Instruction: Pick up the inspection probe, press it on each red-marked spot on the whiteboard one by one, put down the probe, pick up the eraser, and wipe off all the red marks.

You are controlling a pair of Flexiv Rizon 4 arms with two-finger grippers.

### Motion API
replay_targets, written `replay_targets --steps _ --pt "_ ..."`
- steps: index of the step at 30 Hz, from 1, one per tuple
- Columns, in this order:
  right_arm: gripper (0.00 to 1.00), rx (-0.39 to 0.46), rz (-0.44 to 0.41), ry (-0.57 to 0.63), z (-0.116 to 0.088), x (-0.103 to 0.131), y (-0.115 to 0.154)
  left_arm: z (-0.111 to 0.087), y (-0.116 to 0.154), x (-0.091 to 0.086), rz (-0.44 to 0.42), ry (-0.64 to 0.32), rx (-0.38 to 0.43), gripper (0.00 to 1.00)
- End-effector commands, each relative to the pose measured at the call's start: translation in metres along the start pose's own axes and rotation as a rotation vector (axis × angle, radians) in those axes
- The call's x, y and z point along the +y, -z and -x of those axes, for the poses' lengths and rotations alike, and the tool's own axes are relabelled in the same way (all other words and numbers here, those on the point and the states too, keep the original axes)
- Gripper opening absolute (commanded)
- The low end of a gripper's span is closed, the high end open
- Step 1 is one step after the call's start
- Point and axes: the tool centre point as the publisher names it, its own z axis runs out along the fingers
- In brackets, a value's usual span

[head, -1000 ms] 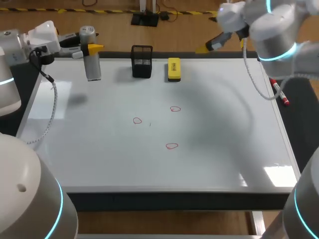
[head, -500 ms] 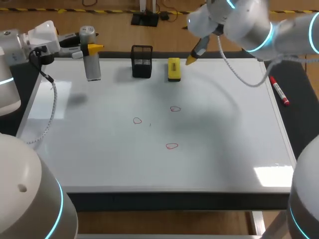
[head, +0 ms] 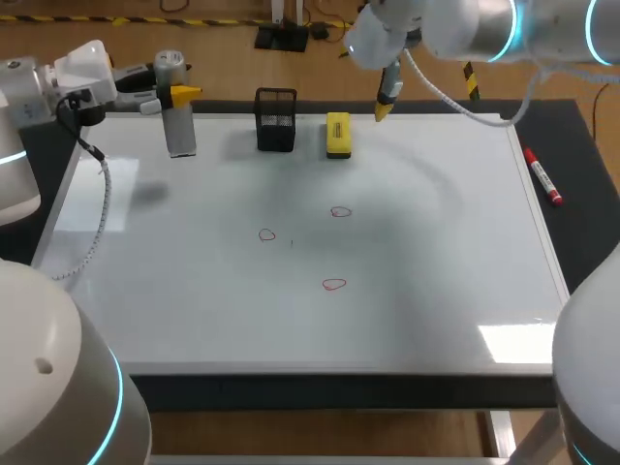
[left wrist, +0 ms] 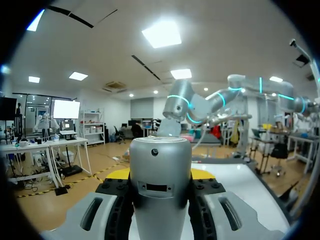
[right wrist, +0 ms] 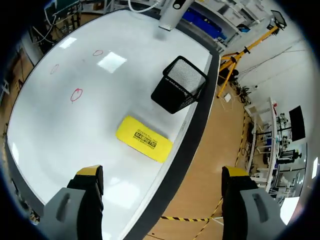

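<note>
- On the left side, left gripper point(left wrist: 160, 175) clamped on the inspection probe point(head: 180, 134); in the left wrist view, both fingers point(left wrist: 120, 210) pressed against the silver barrel from opposite sides.
- Probe held upright at the far-left corner of the whiteboard point(head: 436, 291), left of the black mesh holder point(head: 276, 119) and apart from it. Cannot tell whether its lower end touches the board.
- On the right side, right gripper point(right wrist: 162, 172) with jaws wide apart and nothing between them; hanging over the far edge of the board, just right of the eraser point(head: 337, 134) in the head view.
- Eraser: yellow block lying flat on the board near the far edge, just right of the mesh holder, not touching it. In the right wrist view, ahead of the open fingers.
- Three red marks, small loops, mid-board and well apart from both grippers: far mark point(head: 340, 211), left mark point(head: 267, 234), near mark point(head: 333, 284).
- Red marker point(head: 542, 179) lying on the dark surface right of the board, off the white area.
</note>
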Motion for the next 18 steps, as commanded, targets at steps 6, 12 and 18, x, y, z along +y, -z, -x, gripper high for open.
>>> replay_targets --steps 6,12,18 --pt "1.00 0.486 -0.357 0.404 0.004 0.015 -0.013 -0.001 0.000 -0.001 -0.001 -0.001 -0.003 0.00" --pt "1.00 0.497 -0.301 0.525 -0.010 0.014 -0.030 -0.001 0.000 -0.001 -0.001 -0.001 -0.003 0.00" --pt "1.00 0.509 -0.286 0.650 -0.021 0.014 -0.038 -0.001 0.000 -0.001 -0.001 -0.001 -0.003 0.00"
